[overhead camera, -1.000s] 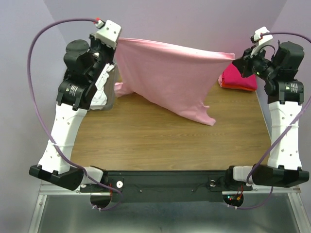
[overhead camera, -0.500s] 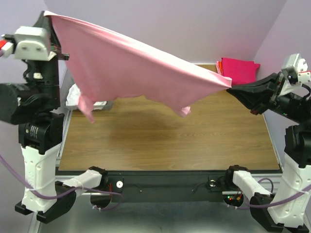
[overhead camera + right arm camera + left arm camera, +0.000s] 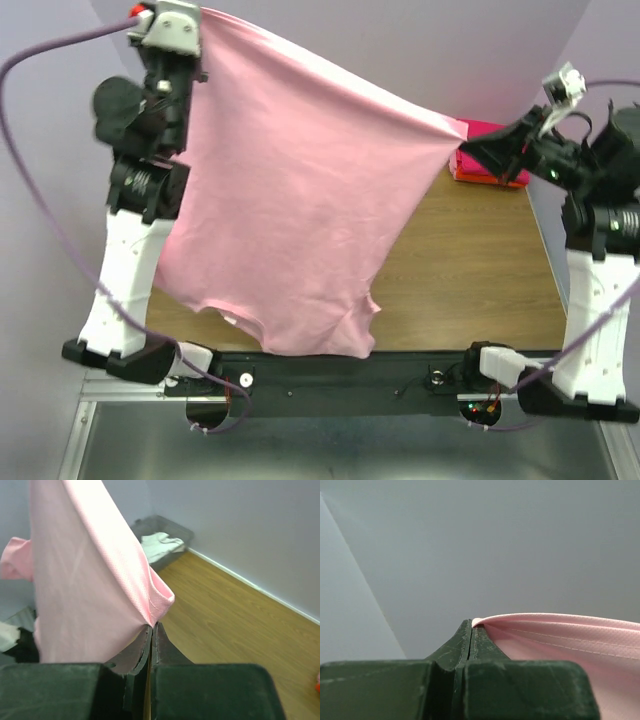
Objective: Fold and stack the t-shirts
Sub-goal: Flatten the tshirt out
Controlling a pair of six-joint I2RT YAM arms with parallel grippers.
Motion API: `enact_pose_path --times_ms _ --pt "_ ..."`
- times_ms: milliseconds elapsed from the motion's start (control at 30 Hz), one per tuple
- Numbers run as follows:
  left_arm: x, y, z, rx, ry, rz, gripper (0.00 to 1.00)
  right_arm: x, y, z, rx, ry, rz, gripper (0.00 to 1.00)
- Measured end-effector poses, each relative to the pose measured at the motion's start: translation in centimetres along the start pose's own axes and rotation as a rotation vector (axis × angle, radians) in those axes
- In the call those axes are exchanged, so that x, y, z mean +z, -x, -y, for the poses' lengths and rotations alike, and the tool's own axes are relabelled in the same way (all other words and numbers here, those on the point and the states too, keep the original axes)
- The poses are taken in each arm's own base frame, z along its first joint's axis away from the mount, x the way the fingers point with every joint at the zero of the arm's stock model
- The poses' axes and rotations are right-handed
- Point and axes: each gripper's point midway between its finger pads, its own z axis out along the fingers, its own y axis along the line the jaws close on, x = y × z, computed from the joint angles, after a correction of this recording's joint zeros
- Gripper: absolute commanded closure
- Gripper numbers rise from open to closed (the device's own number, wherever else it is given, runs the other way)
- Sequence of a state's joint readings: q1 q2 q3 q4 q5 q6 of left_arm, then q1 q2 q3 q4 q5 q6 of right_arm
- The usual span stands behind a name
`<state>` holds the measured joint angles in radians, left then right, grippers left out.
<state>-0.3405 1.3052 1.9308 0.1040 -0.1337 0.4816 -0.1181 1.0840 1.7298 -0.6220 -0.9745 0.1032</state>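
Observation:
The light pink t-shirt [image 3: 300, 210] hangs spread in the air between my two raised grippers, its lower edge draping down to the table's near edge. My left gripper [image 3: 197, 20] is shut on its hem corner [image 3: 485, 621] at the top left. My right gripper [image 3: 466, 148] is shut on the other hem corner [image 3: 159, 599] at the right. A folded stack with a magenta tee [image 3: 495, 150] on top and an orange one [image 3: 490, 180] under it lies at the table's far right. The white tee [image 3: 159, 542] lies in the grey bin.
The clear grey plastic bin [image 3: 167, 530] stands at the table's far left, hidden by the shirt in the top view. The wooden table [image 3: 470, 260] shows to the right of the hanging shirt. Purple walls close in behind and at both sides.
Both arms have swung the pink shirt up and toward the near edge. It hung over the table's back a second ago; it now drapes across the left half down to the near edge.

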Motion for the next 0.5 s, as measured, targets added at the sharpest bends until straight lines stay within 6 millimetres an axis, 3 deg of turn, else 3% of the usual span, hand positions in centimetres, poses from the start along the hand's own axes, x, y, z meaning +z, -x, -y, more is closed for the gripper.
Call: enact_pose_path --times_ms 200,267,333,400,500 --pt "3.7 -10.4 3.3 0.023 -0.059 -0.168 1.00 5.1 -1.0 10.0 0.026 -0.115 -0.053 0.99" --pt "4.7 -12.6 3.4 0.010 -0.067 -0.187 1.00 6.4 -0.8 12.5 0.029 -0.141 -0.054 1.00" --pt "5.6 -13.7 3.2 -0.005 -0.070 -0.189 1.00 7.5 -0.4 14.5 0.022 -0.165 -0.047 0.99" --pt "7.2 -14.5 2.7 -0.025 -0.070 -0.178 1.00 8.6 1.3 16.4 -0.012 -0.187 -0.014 0.99" --pt "9.3 -13.1 1.8 -0.060 -0.079 -0.107 1.00 9.0 4.1 17.1 -0.073 -0.205 0.042 0.99"
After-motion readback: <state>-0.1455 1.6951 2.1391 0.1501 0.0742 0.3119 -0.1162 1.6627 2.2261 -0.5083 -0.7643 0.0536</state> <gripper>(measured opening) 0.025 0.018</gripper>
